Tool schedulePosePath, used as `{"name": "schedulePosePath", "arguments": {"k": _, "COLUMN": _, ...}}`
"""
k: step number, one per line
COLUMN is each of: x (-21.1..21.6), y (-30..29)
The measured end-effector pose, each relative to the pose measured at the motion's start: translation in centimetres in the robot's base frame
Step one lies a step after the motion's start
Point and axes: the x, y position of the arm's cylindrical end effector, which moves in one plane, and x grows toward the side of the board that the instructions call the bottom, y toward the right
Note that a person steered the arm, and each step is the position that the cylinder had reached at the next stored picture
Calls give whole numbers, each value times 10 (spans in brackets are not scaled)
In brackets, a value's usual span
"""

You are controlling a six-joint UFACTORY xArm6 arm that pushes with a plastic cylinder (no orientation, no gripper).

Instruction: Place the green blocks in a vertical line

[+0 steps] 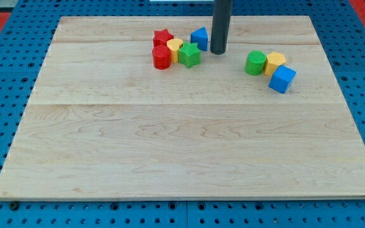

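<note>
A green star-shaped block sits near the view's top centre, touching a yellow block on its left. A green cylinder stands well to the view's right, touching a yellow block. My tip rests on the wooden board between the two green blocks, just right of the green star and the blue triangular block. The rod rises straight up out of the view's top.
A red star and a red cylinder sit left of the yellow block. A blue cube lies just below-right of the right yellow block. Blue pegboard surrounds the board.
</note>
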Motion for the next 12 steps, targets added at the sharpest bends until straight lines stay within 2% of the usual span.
{"name": "schedulePosePath", "arguments": {"k": 1, "x": 0, "y": -28}}
{"name": "schedulePosePath", "arguments": {"k": 3, "x": 3, "y": -23}}
{"name": "schedulePosePath", "arguments": {"k": 5, "x": -29, "y": -38}}
{"name": "schedulePosePath", "arguments": {"k": 6, "x": -27, "y": -60}}
{"name": "schedulePosePath", "arguments": {"k": 8, "x": 62, "y": -62}}
{"name": "schedulePosePath", "arguments": {"k": 9, "x": 52, "y": -29}}
{"name": "schedulePosePath", "arguments": {"k": 10, "x": 83, "y": 22}}
{"name": "schedulePosePath", "arguments": {"k": 11, "x": 118, "y": -4}}
{"name": "schedulePosePath", "arguments": {"k": 12, "x": 93, "y": -48}}
